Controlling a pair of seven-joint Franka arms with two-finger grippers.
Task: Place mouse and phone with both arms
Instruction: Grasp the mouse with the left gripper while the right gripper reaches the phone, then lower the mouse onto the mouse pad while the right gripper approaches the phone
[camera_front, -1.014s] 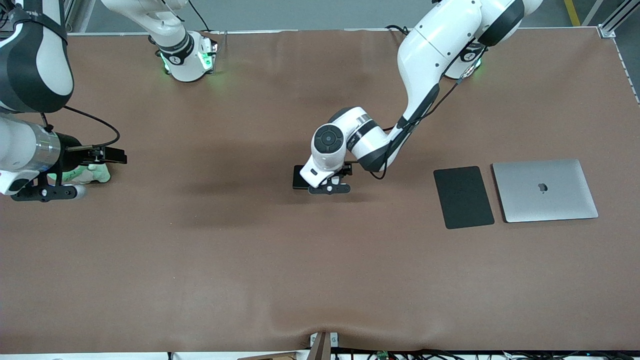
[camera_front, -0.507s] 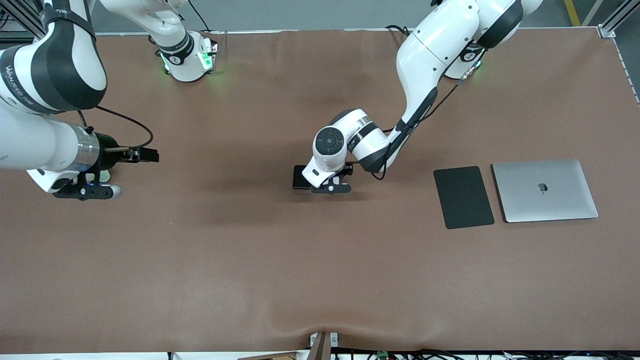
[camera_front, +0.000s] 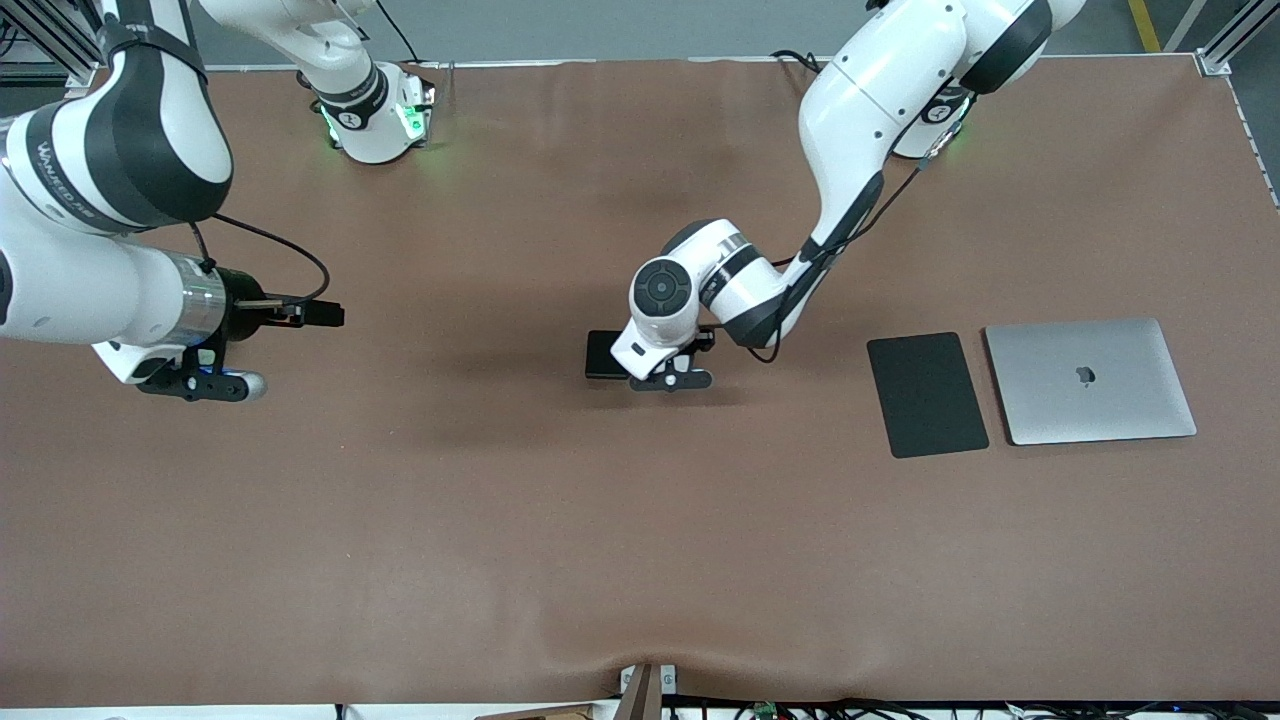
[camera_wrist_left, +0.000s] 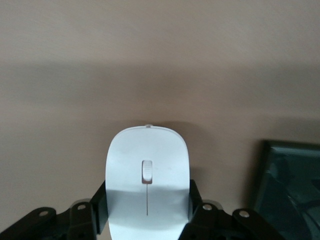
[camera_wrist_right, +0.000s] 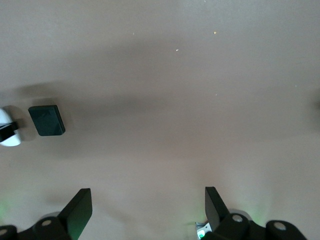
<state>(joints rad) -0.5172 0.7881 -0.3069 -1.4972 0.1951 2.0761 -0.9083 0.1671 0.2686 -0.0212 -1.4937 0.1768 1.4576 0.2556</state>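
Left gripper (camera_wrist_left: 147, 220) has just clamped shut on the mouse (camera_wrist_left: 147, 175), which sits on the table beside the phone, so the grasp is done and a lift should follow; right gripper (camera_wrist_right: 145, 207), jaws wide and empty, has swung in toward the phone.
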